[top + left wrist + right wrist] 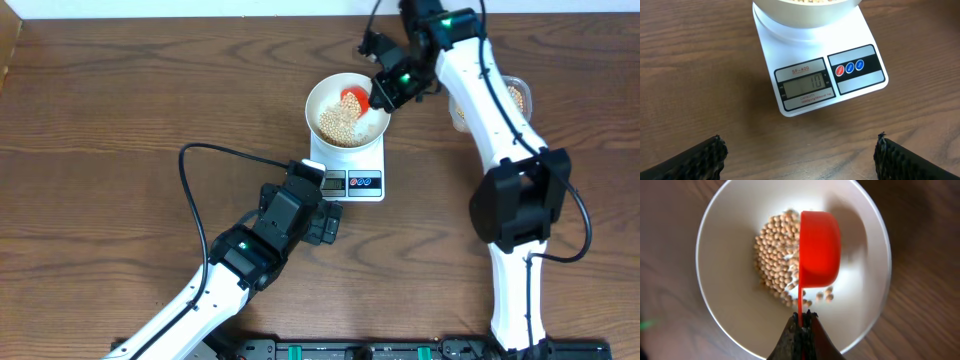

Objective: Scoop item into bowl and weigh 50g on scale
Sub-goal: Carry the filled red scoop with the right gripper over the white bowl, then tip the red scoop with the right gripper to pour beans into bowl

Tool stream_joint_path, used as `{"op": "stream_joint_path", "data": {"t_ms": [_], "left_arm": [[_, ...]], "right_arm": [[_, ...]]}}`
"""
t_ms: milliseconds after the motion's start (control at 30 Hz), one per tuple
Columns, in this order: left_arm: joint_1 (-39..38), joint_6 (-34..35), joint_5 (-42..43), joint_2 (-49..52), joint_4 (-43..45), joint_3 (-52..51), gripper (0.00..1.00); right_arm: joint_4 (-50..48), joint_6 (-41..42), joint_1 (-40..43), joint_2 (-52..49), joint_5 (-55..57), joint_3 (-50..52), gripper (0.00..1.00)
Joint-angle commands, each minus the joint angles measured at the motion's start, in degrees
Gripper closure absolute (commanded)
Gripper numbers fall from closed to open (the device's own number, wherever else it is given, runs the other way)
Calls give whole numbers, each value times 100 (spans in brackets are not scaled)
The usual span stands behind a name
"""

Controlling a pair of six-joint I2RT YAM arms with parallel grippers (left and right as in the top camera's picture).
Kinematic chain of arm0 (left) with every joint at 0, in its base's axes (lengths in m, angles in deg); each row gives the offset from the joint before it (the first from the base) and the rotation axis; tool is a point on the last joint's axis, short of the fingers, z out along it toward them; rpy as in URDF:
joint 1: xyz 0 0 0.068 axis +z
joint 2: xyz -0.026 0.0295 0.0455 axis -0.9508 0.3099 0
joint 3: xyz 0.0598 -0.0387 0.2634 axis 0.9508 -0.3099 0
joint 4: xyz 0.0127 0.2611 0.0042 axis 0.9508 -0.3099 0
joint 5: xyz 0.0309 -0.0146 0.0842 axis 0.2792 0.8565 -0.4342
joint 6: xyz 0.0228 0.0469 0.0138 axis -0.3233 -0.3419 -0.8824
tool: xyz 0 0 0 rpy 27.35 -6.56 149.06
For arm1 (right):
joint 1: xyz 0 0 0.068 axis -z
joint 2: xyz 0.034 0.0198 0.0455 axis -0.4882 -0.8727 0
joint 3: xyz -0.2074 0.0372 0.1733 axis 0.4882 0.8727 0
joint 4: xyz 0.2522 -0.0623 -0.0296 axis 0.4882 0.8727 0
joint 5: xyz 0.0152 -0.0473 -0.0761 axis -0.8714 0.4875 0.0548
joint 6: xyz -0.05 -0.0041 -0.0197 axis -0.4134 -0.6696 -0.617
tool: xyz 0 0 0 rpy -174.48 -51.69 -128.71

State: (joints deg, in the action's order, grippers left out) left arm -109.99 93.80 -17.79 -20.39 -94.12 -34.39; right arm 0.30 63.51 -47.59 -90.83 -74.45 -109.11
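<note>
Woodgrain table (100, 120): right tool (801, 316) pinches glossy scoop (819, 250) over beans (772, 255); left tool (801, 146) apparently spread.

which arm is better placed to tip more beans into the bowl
Right. The right pincer grips the red scoop, tipped above the bowl holding beans. The left pincer is open, empty, down by the scale.

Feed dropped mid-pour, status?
Right gripper shut on red scoop, tipped over bowl. Beans in bowl, on scale. Left gripper open before scale. Nothing blocking.
</note>
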Motion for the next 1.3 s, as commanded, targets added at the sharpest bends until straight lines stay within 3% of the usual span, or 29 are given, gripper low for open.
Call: {"op": "stream_joint_path", "data": {"t_ms": [0,233,600,1267], "left_arm": [[-2,33,-55,26,2,-11,4],[-2,33,-55,26,2,-11,4],[-2,33,-55,26,2,-11,4],[-2,35,-55,26,2,-11,4]], "right_arm": [[105,35,-275,-22,968,-352,99],[264,83,-645,157,1832,-494,99],[317,144,-754,573,1954,-494,99],[315,24,-258,855,389,-494,99]]}}
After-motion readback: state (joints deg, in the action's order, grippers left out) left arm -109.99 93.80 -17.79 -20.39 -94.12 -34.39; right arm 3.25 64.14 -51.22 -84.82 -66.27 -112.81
